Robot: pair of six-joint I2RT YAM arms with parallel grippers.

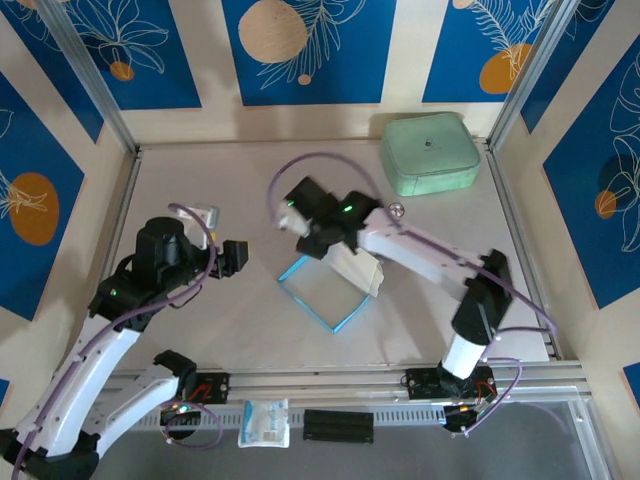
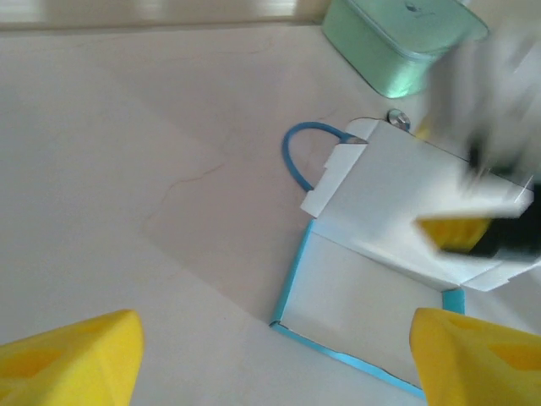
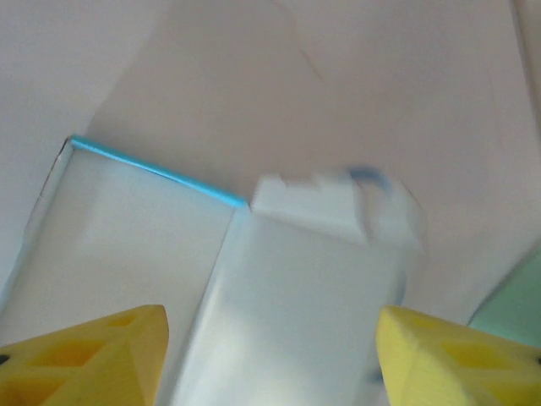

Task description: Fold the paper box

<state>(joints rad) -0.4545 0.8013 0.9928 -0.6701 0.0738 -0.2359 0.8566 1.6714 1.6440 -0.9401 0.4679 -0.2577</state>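
Mid-table, right arm (image 1: pixel 420 248) partly hides paper box (image 1: pixel 323 293).

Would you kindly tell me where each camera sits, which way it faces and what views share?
Top external: above and behind the bases, looking down on the table; both arms, left gripper, right gripper.
Left wrist: on the left arm, facing across to the paper box; own yellow fingers apart.
Right wrist: on the right arm, close above the box; own yellow fingers apart.
Shared: all show the box and mint-green case.
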